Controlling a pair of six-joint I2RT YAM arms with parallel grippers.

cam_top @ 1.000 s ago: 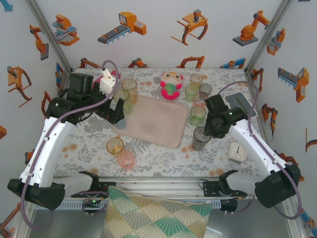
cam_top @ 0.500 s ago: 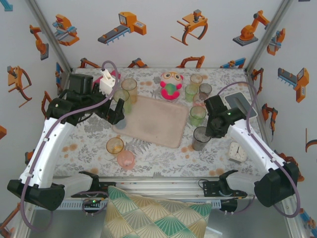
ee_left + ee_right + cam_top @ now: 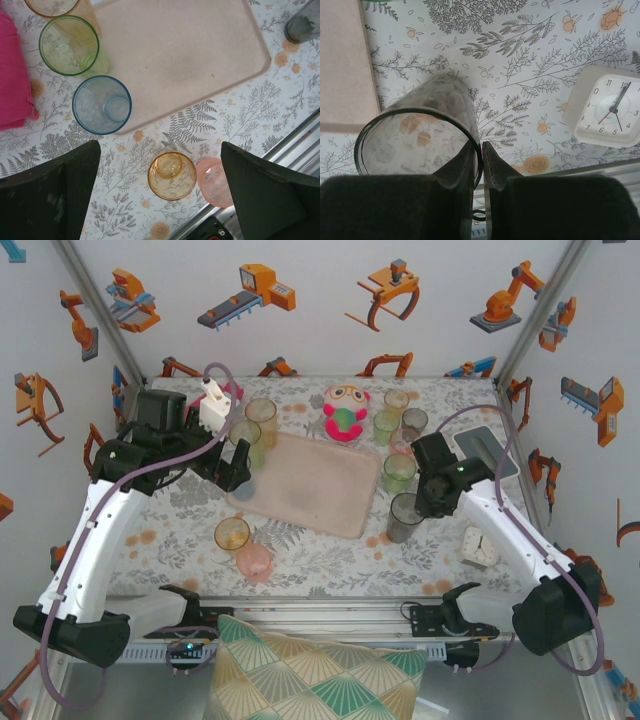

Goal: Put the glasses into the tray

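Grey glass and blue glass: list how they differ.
Tint: the grey glass is smoky dark, the blue glass pale blue. Grip: the right gripper pinches the grey glass's rim; the blue glass stands free below the open left gripper. Place: the grey glass is by the tray's right end, the blue glass by its left. Both stand upright, empty.

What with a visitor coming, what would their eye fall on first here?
The big beige-pink tray in the middle of the table draws the eye, ringed by tinted glasses. Beyond its far edge sits a red-green plush toy. By the tray's near right corner the right tool pinches the rim of a grey glass.
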